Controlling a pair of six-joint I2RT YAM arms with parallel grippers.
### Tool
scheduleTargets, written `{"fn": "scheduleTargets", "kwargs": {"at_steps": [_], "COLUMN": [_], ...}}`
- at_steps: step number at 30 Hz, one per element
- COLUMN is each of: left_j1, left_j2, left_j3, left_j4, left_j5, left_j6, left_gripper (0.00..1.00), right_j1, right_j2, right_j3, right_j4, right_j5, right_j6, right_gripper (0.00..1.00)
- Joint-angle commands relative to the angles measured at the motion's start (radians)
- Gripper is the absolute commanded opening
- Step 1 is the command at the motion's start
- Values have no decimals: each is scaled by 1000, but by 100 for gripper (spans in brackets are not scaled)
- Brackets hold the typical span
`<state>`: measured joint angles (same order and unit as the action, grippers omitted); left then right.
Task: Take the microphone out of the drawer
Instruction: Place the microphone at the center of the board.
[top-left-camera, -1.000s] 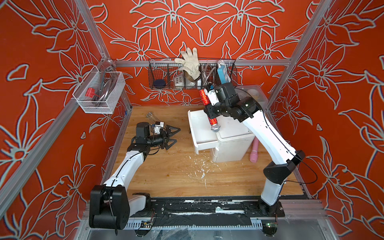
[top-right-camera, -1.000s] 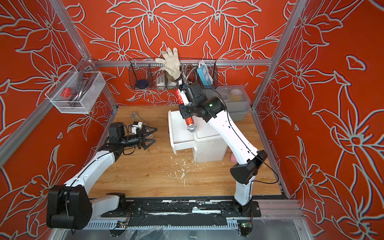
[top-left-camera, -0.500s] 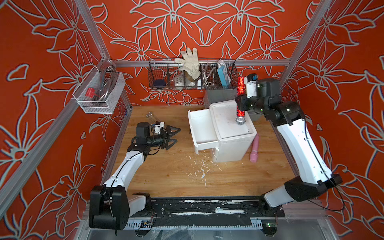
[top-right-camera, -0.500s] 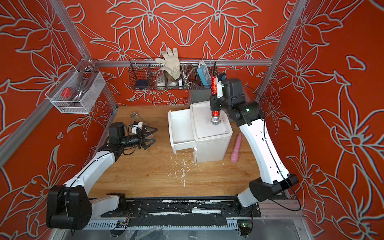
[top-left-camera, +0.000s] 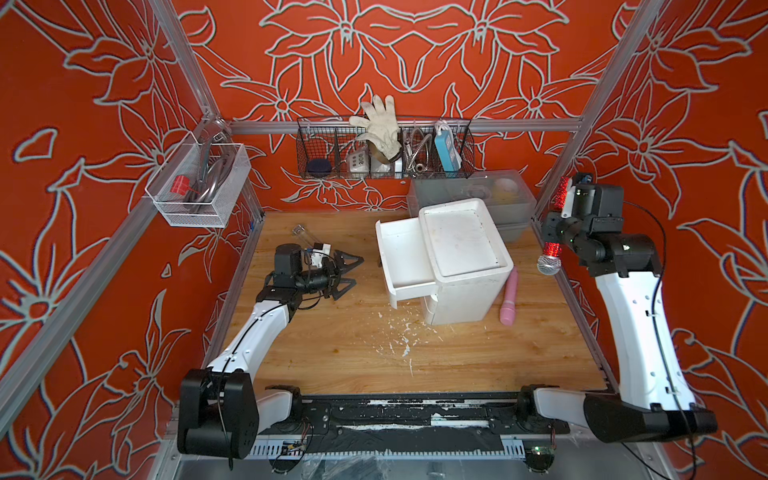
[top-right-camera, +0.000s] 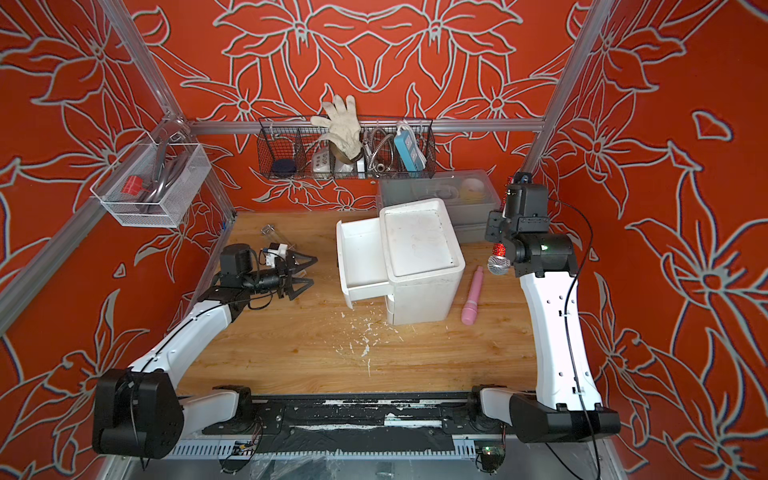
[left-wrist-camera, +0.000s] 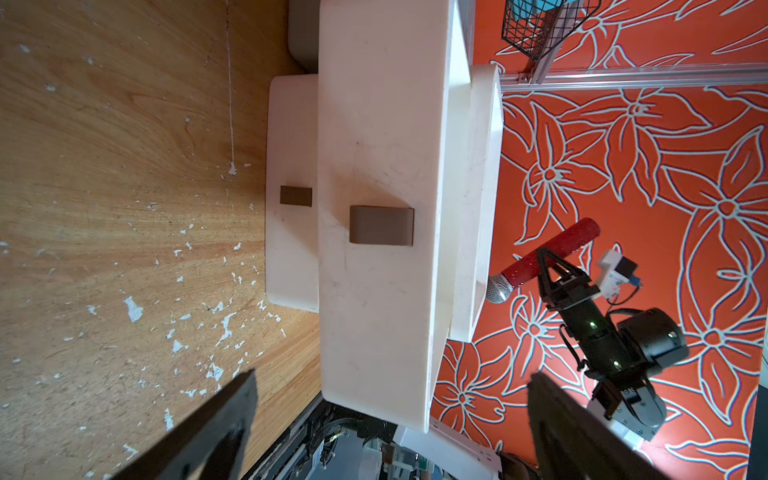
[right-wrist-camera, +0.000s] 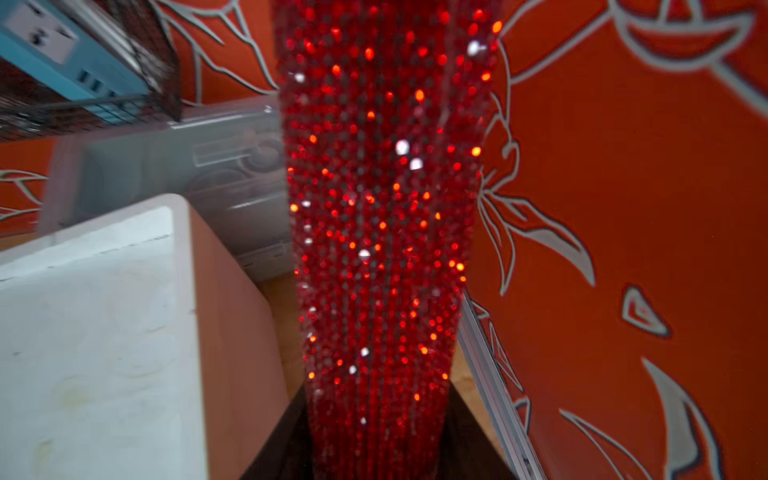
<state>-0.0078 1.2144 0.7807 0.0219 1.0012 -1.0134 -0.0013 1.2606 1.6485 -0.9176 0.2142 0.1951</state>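
Red sequin-wrapped microphone (top-left-camera: 549, 262) hangs head-down at right edge of frame, clear of drawer (top-left-camera: 400, 249), clenched mid-handle by right gripper (top-left-camera: 556, 227). Prob. light, stiff; sequins likely slick, so grip shaft, not mesh head. Left gripper (top-left-camera: 349, 272) splayed wide, idle.

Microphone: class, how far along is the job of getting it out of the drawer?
Done: the drawer stands pulled open and looks empty; the microphone is out, in the air clear of the cabinet, head down. In hand: the right gripper has its jaws shut on its red handle. Remaining: probably setting it on the table; the left gripper is open, empty.
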Motion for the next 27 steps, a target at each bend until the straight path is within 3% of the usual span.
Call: {"fn": "scheduleTargets", "kwargs": {"at_steps": [1,7,27], "left_j1": [-7,-11,-11], "left_j2": [4,5,14], "left_j3": [39,43,37], "left_j4": [-8,-21,-17], "left_j5": [20,26,20], "left_j6": [24,31,30], "left_gripper": [100,100,100], "right_j1": [-92,-239,-325], "right_j2": [-16,44,468], "right_j3": [-127,-351,-481], "right_j4": [47,189,242], "right_j5": [-109,-290,-354], "right_j6": [73,165,127], "right_gripper": [0,0,0]}}
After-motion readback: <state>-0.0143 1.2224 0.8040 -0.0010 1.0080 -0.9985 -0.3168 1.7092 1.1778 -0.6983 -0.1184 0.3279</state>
